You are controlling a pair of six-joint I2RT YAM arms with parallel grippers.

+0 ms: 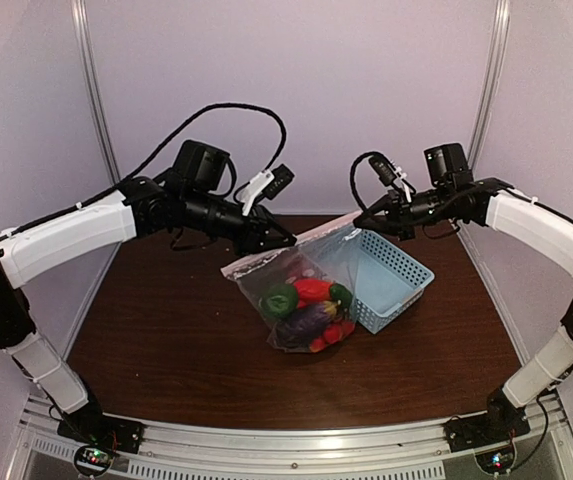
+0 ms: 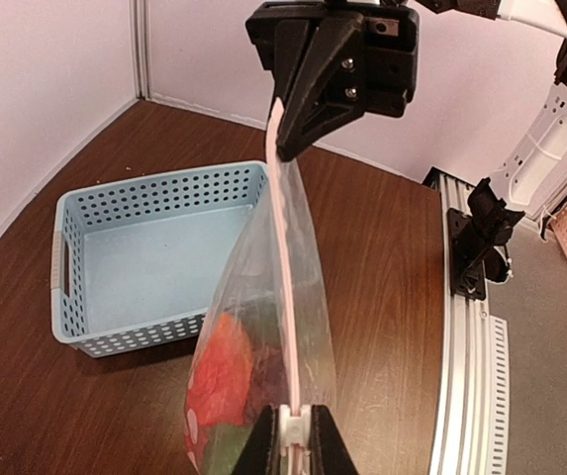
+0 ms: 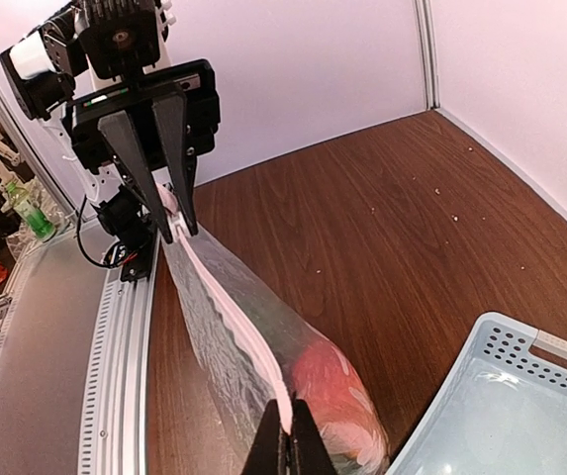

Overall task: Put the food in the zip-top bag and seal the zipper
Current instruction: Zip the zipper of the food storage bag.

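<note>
The clear zip-top bag (image 1: pixel 266 268) hangs between my two grippers just above the table. The food (image 1: pixel 311 305) is inside it: red pieces, a green pepper and a purple eggplant. The pale zipper (image 2: pixel 285 267) runs taut from one gripper to the other. My left gripper (image 1: pixel 284 240) is shut on the white slider at the zipper's left end (image 2: pixel 294 435). My right gripper (image 1: pixel 359 226) is shut on the zipper's other end (image 3: pixel 288 430). In the right wrist view the zipper (image 3: pixel 234 327) looks pressed together along its length.
The light blue slotted basket (image 1: pixel 391 270) stands on the brown table right of the bag, touching its lower side; it looks empty in the left wrist view (image 2: pixel 154 247). White walls stand behind and at both sides. The metal rail (image 1: pixel 296 440) runs along the near edge.
</note>
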